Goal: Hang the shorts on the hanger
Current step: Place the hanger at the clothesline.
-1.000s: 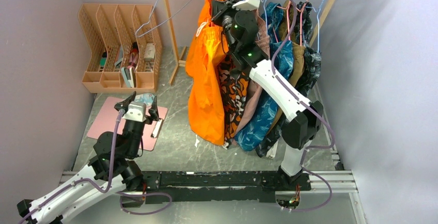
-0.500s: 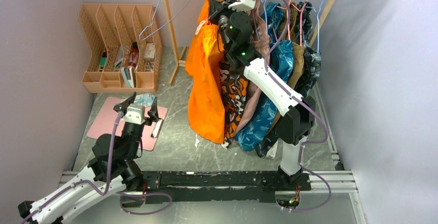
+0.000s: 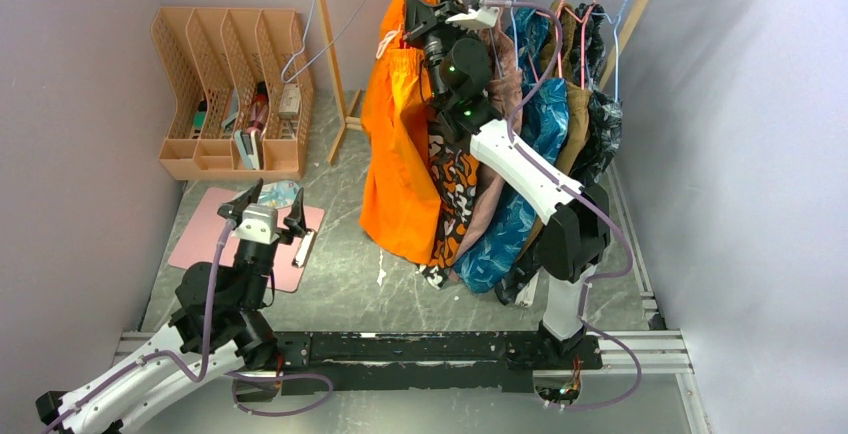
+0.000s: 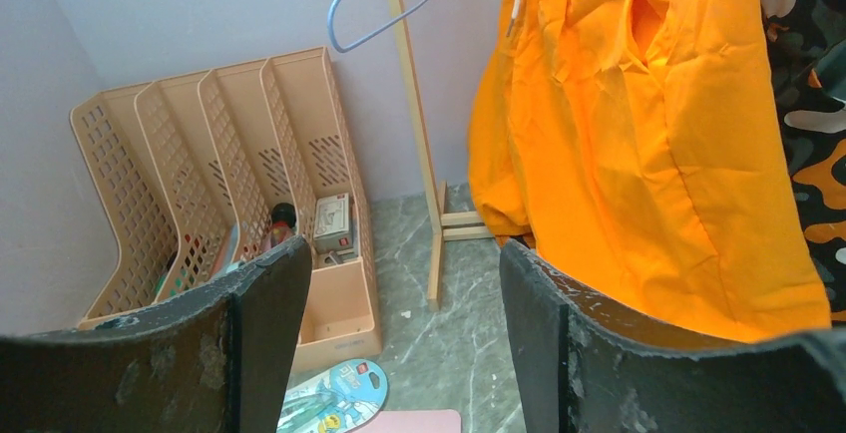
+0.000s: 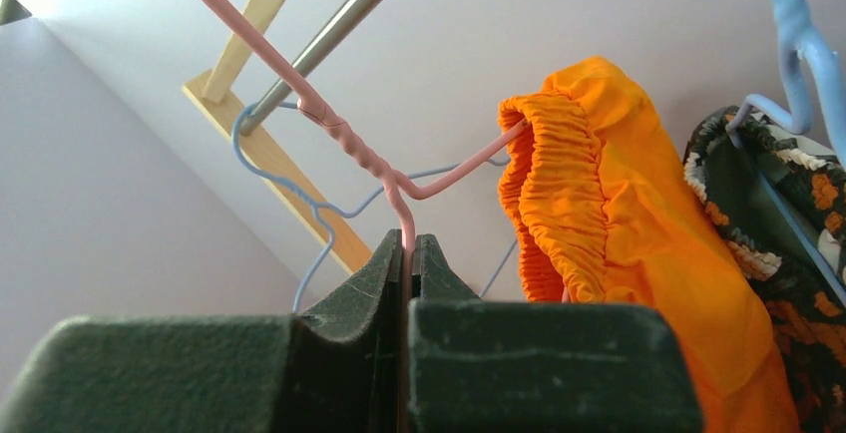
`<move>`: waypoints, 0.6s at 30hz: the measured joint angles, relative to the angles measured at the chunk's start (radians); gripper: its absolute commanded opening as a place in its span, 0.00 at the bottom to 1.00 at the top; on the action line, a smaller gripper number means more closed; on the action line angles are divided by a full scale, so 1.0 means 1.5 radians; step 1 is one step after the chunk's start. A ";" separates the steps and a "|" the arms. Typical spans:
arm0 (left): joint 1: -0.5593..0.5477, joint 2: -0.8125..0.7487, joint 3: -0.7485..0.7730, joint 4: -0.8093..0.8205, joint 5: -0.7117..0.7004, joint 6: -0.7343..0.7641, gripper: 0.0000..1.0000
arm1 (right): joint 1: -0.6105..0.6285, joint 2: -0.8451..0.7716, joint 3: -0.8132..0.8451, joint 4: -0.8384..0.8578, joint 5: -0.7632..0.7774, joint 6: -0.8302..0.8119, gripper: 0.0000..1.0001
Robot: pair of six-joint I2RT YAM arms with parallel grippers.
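The bright orange shorts (image 3: 400, 144) hang full length from the pink wire hanger (image 5: 344, 139), their gathered waistband (image 5: 544, 189) bunched on one hanger arm. My right gripper (image 5: 410, 243) is shut on the hanger's wire just below its twisted neck, high up at the rack (image 3: 420, 9). The hook rises past the metal rail (image 5: 339, 14); I cannot tell whether it rests on it. My left gripper (image 3: 268, 197) stands open and empty low at the left, over a pink pad, facing the shorts (image 4: 648, 134) with nothing between its fingers (image 4: 404, 253).
Other garments (image 3: 540, 124) crowd the rail, with an orange-black patterned one (image 3: 455, 184) right behind the shorts. A light-blue hanger (image 3: 320, 24) dangles by the wooden rack post (image 3: 330, 64). A peach file organizer (image 3: 230, 94) and a pink pad (image 3: 215, 234) lie at the left.
My right arm has kept the hanger and shorts up at the rail; the shorts' hem has shifted a little. The left arm has barely moved.
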 measured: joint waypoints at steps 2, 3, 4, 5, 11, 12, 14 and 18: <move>0.000 -0.001 0.000 0.000 0.001 0.000 0.73 | 0.000 0.000 -0.008 0.023 -0.005 0.000 0.00; 0.000 -0.002 0.000 0.001 0.002 0.000 0.74 | 0.000 0.000 -0.011 0.031 -0.006 0.000 0.00; 0.000 -0.002 0.000 0.001 0.002 0.000 0.74 | 0.000 0.000 -0.012 0.034 -0.006 0.000 0.00; 0.000 -0.002 0.000 0.001 0.002 0.000 0.73 | 0.000 0.000 -0.012 0.036 -0.008 0.000 0.00; 0.000 -0.003 -0.001 0.002 0.006 0.000 0.73 | 0.000 0.000 -0.012 0.046 -0.008 0.000 0.00; 0.000 -0.003 -0.001 0.002 0.006 0.000 0.73 | -0.001 0.000 -0.012 0.047 -0.008 0.000 0.00; 0.000 -0.003 -0.001 0.003 0.007 0.000 0.74 | -0.002 0.000 -0.010 0.047 -0.008 0.002 0.00; 0.000 -0.004 -0.001 0.003 0.010 0.000 0.74 | -0.008 0.006 -0.005 0.048 -0.007 0.010 0.00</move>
